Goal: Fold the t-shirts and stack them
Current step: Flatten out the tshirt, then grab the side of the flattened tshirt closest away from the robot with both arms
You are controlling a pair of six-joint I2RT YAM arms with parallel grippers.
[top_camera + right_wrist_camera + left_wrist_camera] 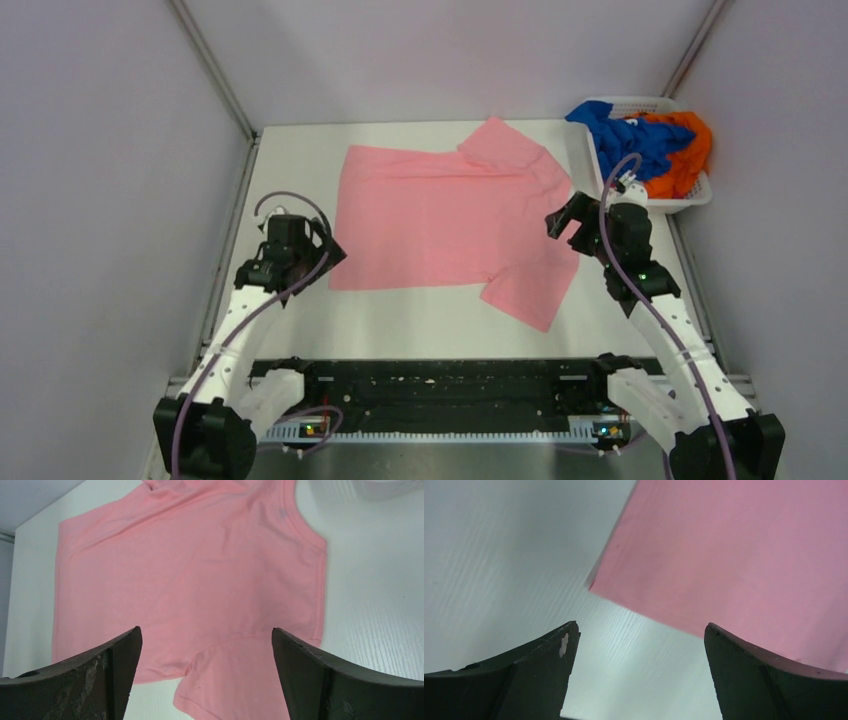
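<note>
Top external view showed the pink t-shirt (pixel 450 215) lying flat on the counter (pixel 420 320) between the left hand (pixel 322 250) and right hand (pixel 560 220), both spread open and empty, while the blue t-shirt (pixel 625 140) and orange t-shirt (pixel 690 152) sat bunched in the basket (pixel 640 103).

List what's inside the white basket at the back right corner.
The basket holds two crumpled shirts: a blue t-shirt towards the left and an orange t-shirt towards the right, draped over the rim. Whatever lies beneath them, and the basket floor, is covered.
</note>
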